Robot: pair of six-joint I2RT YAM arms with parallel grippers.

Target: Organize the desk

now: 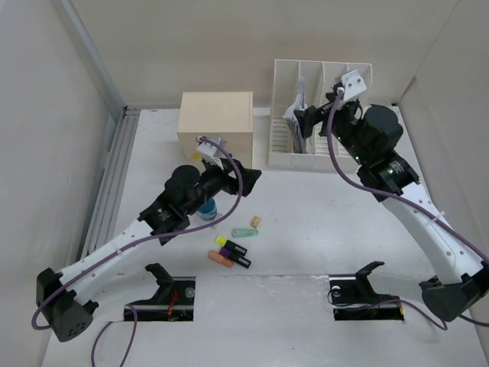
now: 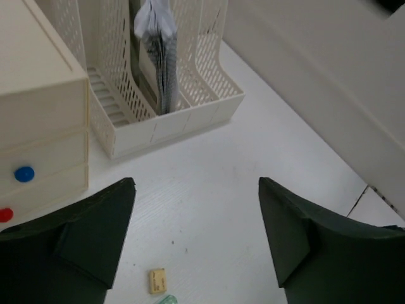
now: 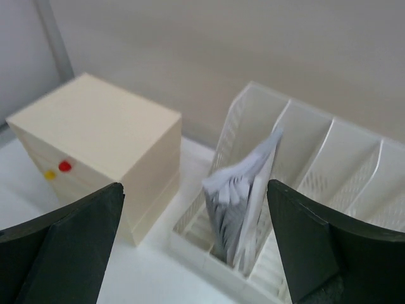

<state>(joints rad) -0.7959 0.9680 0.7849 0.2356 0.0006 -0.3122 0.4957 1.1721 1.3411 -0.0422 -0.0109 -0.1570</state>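
Note:
The white desk (image 1: pixel 321 229) holds loose items in front of my left arm: a small tan eraser (image 1: pixel 255 222), a pale green clip (image 1: pixel 244 232), several highlighters (image 1: pixel 233 252) and a blue item (image 1: pixel 207 210) partly under the arm. My left gripper (image 1: pixel 246 177) is open and empty above the desk, behind these items; its wrist view (image 2: pixel 196 190) shows the eraser (image 2: pixel 157 280) below it. My right gripper (image 1: pixel 304 122) is open and empty, hovering by a sheaf of papers (image 3: pixel 243 202) that stands in the white file rack (image 1: pixel 321 115).
The cream three-drawer box (image 1: pixel 215 122) stands at the back left of the rack, with blue (image 2: pixel 24 173) and red (image 2: pixel 5 215) knobs. Walls close in the desk at the back and both sides.

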